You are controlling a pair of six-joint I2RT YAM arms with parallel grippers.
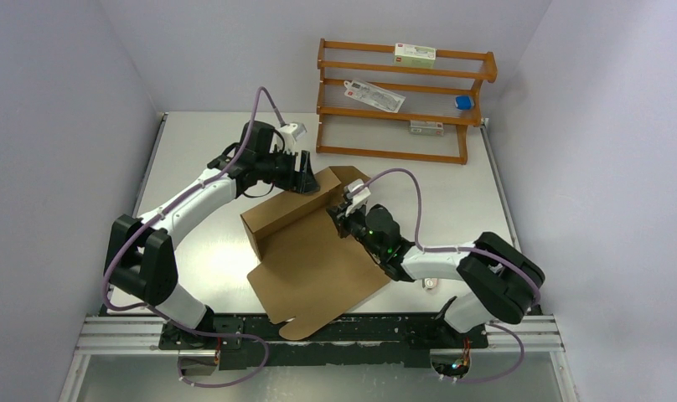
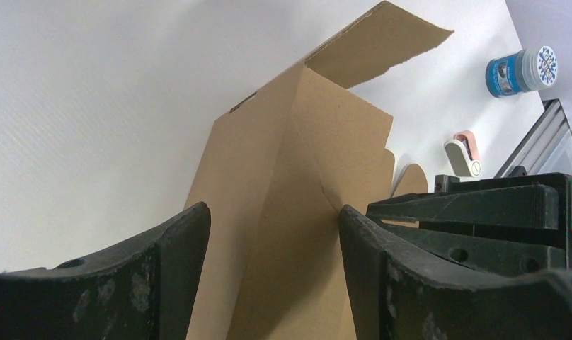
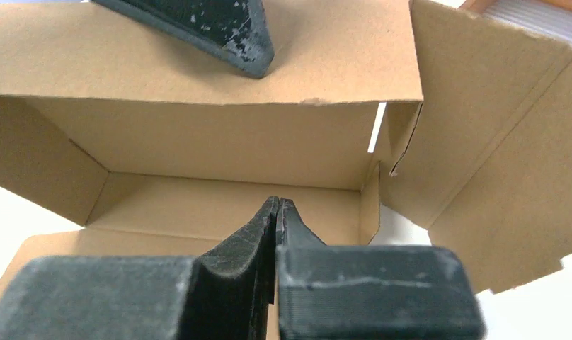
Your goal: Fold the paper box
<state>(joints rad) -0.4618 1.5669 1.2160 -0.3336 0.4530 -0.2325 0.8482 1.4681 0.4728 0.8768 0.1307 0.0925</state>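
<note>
While the left pincer [image 2: 274, 212] gapes, the paper box [image 2: 318, 142] sits within.

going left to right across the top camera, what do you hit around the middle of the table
left arm's elbow → paper box → right arm's elbow

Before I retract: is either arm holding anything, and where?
Nothing is held. Right fingers shut empty over the paper box; left fingers open, one touching its raised wall.
</note>
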